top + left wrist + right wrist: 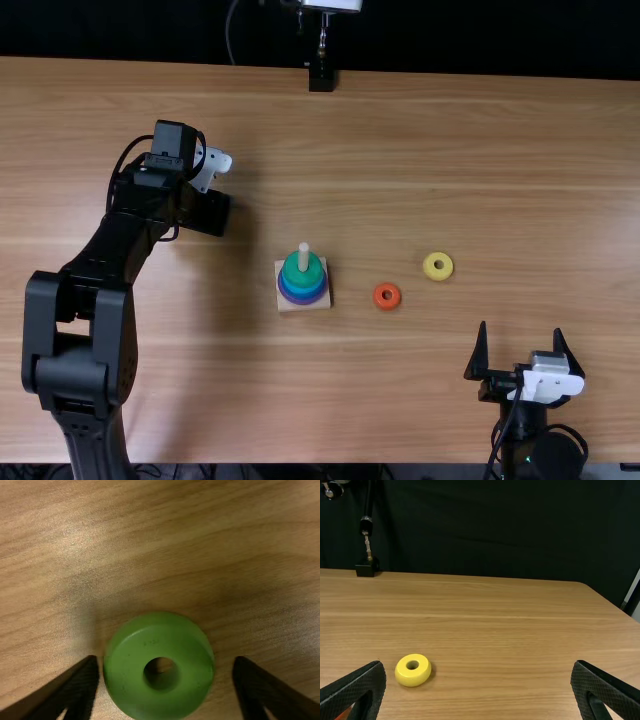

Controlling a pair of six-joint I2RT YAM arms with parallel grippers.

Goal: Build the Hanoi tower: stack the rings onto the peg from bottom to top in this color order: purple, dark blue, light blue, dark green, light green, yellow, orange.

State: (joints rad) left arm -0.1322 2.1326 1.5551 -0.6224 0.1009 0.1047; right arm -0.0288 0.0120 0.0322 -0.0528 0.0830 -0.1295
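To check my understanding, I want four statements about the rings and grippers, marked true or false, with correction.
1. The dark green ring is uppermost on the peg. True.
2. The yellow ring is on the peg. False: the yellow ring lies on the table.
3. In the left wrist view, the light green ring shows between the open fingers of the left gripper. True.
4. The right gripper holds the orange ring. False: the right gripper is open and empty.

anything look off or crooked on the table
Nothing stands out: the stacked rings sit evenly on the peg, and the orange ring, yellow ring and light green ring lie flat.
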